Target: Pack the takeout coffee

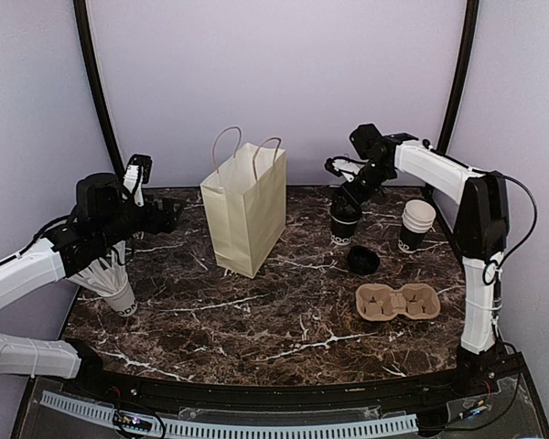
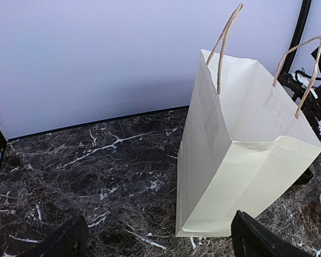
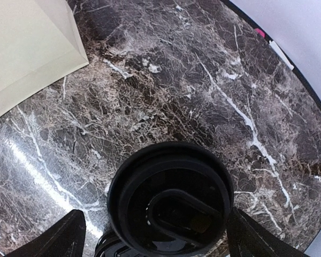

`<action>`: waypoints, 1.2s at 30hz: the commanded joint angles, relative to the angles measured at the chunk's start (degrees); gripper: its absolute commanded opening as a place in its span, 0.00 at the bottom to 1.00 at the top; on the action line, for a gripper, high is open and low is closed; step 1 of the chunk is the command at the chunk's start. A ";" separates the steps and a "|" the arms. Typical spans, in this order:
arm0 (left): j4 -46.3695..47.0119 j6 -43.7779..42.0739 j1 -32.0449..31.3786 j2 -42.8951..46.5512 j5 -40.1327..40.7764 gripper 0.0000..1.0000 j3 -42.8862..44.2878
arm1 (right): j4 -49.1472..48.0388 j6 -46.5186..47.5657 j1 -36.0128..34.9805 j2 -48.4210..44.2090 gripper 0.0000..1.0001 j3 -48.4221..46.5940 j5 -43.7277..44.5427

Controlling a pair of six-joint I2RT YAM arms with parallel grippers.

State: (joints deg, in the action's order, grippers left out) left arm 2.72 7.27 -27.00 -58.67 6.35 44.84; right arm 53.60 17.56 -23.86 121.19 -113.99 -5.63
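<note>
The right gripper (image 1: 351, 196) is hovering directly over a lidded cup (image 1: 345, 224), which is standing toward the far right corner of the marble table (image 1: 256, 320), just right of the cream paper bag (image 1: 247, 208). Its jaws are standing wide, one finger on either side of the black lid (image 3: 171, 198), and they are gripping nothing. Across the table, the left gripper (image 2: 159, 227) is facing the bag from the left edge, also fully spread and empty.

The tan pulp tray (image 1: 398, 302) is lying near the right edge on the near side with both holes unfilled. A loose lid (image 1: 363, 261) is sitting between it and the cup. A stack of cups (image 1: 417, 222) is waiting at the right edge, further back.

By the look of it, the job in hand is getting this first coffee into the tray. That is calling for the fingers to be coming down past the lid's rim and closing on the paper wall, not on the lid, which could be popping off under a squeeze. The grip is wanting to be gentle, the cup staying upright and passing clear of the loose lid. Whether the lid is sitting fully home is not showing from here.
</note>
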 commanded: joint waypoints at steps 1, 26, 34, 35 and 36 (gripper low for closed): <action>0.61 -0.79 0.12 -0.39 -2.00 0.96 0.68 | 0.26 -1.85 0.29 -7.05 0.94 0.08 -0.74; 1.12 -4.68 0.55 0.51 -5.70 0.96 0.82 | 1.20 37.23 0.74 -52.02 0.61 60.00 -4.02; 1.15 -4.72 0.55 0.97 -6.08 0.96 0.69 | 0.12 38.04 0.74 -50.36 0.54 64.96 -2.53; 1.15 -4.68 0.55 0.95 -6.13 0.96 0.73 | -0.61 37.95 0.74 -50.29 0.54 65.60 -2.09; 1.15 -4.64 0.55 0.94 -6.16 0.96 0.76 | -1.52 37.71 0.74 -50.19 0.53 66.29 -1.32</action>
State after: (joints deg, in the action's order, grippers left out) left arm 3.03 3.33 -26.83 -59.07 0.99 44.84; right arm 54.04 54.50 -23.24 70.87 -49.43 -8.78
